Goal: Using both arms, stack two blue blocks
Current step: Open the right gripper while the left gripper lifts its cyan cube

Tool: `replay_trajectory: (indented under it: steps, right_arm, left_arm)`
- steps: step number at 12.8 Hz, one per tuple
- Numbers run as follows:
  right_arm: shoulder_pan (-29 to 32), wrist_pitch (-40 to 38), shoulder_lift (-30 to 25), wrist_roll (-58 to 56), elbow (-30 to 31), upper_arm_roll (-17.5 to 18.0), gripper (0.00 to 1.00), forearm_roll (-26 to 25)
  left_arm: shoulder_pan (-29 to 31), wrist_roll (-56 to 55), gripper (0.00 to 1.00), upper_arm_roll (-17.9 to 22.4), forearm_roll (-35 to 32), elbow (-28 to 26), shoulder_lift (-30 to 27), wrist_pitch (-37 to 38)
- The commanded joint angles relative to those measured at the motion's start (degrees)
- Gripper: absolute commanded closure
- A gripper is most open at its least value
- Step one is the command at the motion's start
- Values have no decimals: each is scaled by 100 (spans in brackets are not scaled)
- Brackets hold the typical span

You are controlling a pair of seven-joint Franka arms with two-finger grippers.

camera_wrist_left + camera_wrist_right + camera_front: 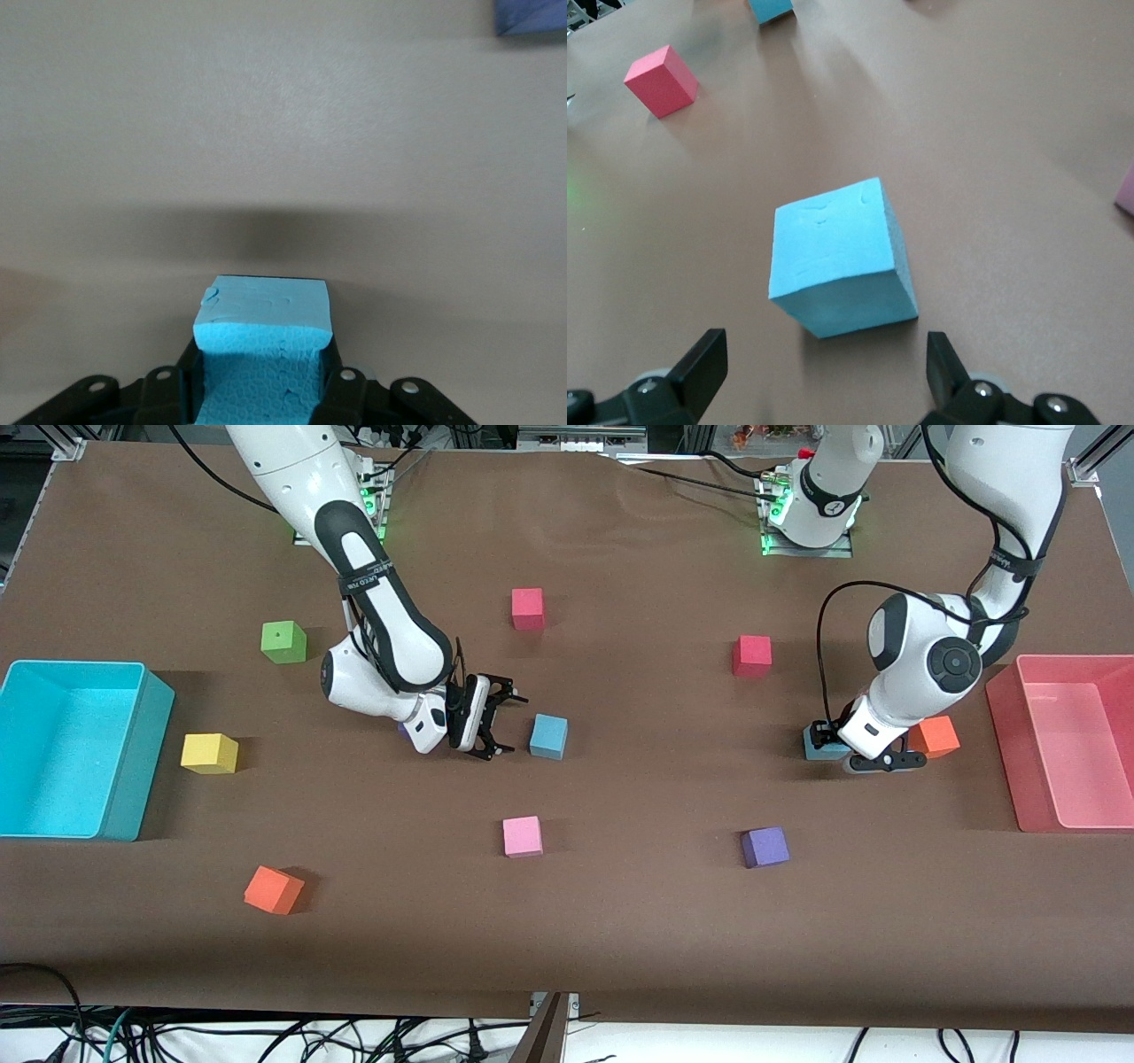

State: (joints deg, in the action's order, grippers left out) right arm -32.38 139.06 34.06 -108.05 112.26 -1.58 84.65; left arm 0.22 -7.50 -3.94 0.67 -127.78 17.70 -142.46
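One blue block (263, 341) is clamped flat-sided in the left gripper (828, 746) just above the bench (620, 921) beside the orange cube (935, 736), while the second blue block (548, 736) is framed by the right gripper (503, 726), jaws wide; light, squashy foam is judged, best pinched gently on flat faces.

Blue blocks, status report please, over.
Left gripper shut on one blue block. Right gripper open, close beside the second blue block. Orange block close by the left gripper.

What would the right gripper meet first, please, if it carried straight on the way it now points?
Most likely the sky-blue foam cube at mid-table: it lies directly ahead of the open right gripper, centred between its fingers, with nothing between them.
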Motion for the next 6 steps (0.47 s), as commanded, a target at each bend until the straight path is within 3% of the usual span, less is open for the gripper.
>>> replay_trajectory:
  steps: [1,3,6]
  right_arm:
    - [39,25,-48,-445,24,35,1,315]
    - [47,25,-31,-611,6,35,1,333]
    - [65,8,-5,-814,6,35,1,456]
  left_arm:
    - [-328,-49,100,16,-85,758,-452,1425]
    - [-661,-76,100,-36,-23,1481,-443,2097]
    - [-1171,-224,100,-204,422,2097,-303,2266]
